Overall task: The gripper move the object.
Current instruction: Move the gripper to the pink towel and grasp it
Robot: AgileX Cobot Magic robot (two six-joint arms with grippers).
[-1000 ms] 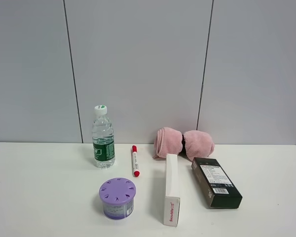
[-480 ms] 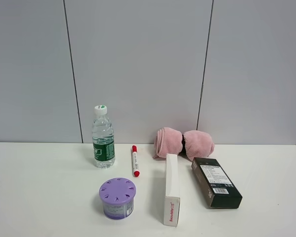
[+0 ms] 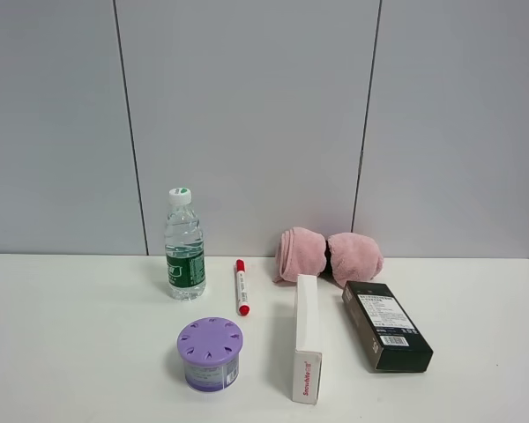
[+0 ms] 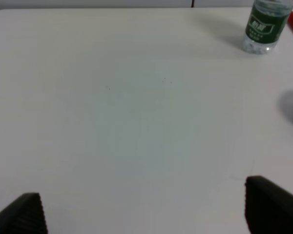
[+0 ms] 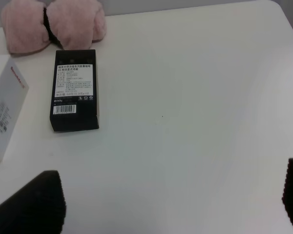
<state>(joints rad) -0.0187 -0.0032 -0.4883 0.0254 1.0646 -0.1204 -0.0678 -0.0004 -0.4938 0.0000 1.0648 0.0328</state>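
Currently, water bottle point(image 3: 184, 247): upright on the bench point(image 3: 70, 352), white cap on, green label, clear body; well ahead of the left tool point(image 4: 146, 214).
Purple jar point(image 3: 210, 353): round, slotted lid closed, contents hidden.
White box point(image 3: 307, 350): closed, lying on a long narrow side, ahead of the right tool point(image 5: 166, 200) and next to the black box.
Black box point(image 3: 386, 325): closed, lying flat with its printed label up; it sits between the right tool and the towel.
Pink towel point(image 3: 328, 256): fluffy roll cinched in the middle by a black band, so it bulges into two lobes. It lies at the far edge of the bench by the wall, well ahead of the right tool. The black box's far end is just beside it; I cannot tell whether they touch.
Left tool: black fingers point(image 4: 24, 214) spread wide, only bare bench between them, pinching nothing.
Right tool: black fingers point(image 5: 34, 202) likewise spread wide over bare bench, pinching nothing.
Arm pose: only the finger ends show, so the rest cannot be told.
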